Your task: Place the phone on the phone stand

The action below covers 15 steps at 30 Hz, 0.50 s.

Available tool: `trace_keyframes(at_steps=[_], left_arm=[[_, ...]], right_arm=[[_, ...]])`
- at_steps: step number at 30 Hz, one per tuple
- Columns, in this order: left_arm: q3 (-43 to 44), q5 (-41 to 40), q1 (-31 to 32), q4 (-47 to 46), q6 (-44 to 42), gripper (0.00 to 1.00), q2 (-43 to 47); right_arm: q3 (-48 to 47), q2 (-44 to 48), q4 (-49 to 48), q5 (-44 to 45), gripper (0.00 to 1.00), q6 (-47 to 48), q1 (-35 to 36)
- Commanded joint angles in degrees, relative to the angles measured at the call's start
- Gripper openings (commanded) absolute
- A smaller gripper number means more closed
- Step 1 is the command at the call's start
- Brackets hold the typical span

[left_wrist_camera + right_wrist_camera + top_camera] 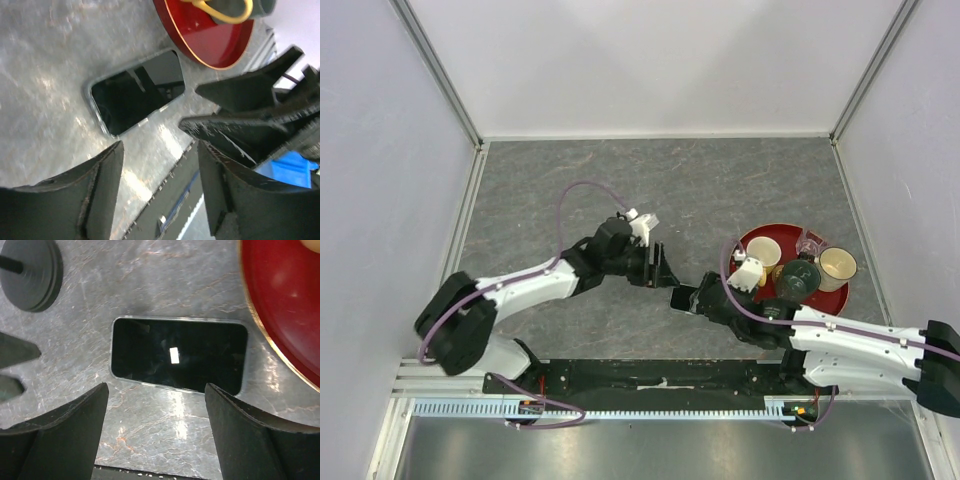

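Two grippers open, phone flat on table

Phone (179, 355) lies flat, screen up, on grey table (165, 285), not on phone stand (30, 272). One short end sits just beside rim of red tray (285, 305). Other end is near the stand's disc base, not touching. Only the disc and a bit of rod show in right wrist view; clamp top not seen. Right gripper (156, 395) hovers over phone, fingers spread wide, nothing between them. Left gripper (160, 155) is close by, fingers parted and empty, pointed toward phone. Cups (763, 252) sit on tray.
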<state>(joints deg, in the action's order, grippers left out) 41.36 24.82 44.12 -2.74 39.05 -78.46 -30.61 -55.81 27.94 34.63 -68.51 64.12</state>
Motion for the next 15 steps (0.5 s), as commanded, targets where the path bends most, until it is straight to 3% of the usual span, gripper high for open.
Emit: trace_keyframes(at_steps=[1, 3, 4, 7, 12, 15], left_arm=[[10.72, -3.29, 1.32, 2.39, -8.63, 0.61, -9.33], [13.55, -5.03, 2.02, 3.87, -9.77, 0.59, -14.34], [16.70, -5.74, 2.72, 4.23, -10.21, 0.58, -15.92], [24.34, -8.82, 4.13, 8.08, -12.24, 0.53, -23.04], [35.60, -14.26, 6.68, 14.86, -14.79, 0.50, -34.54], [38.17, -14.62, 7.56, 17.94, -14.18, 0.47, -37.64]], right_arm=[[3.00, 4.30, 6.69, 5.44, 0.79, -12.94, 0.92], [6.85, 7.99, 6.34, 5.27, 0.73, -16.20, 1.62], [8.10, 9.22, 5.90, 5.01, 0.59, -17.96, 1.71], [12.06, 13.27, 4.67, 3.95, 0.46, -19.82, 1.80], [14.35, 14.33, 4.31, 1.50, 0.45, -20.52, 1.98], [15.14, 13.10, 3.35, 0.53, 0.45, -20.70, 2.33]])
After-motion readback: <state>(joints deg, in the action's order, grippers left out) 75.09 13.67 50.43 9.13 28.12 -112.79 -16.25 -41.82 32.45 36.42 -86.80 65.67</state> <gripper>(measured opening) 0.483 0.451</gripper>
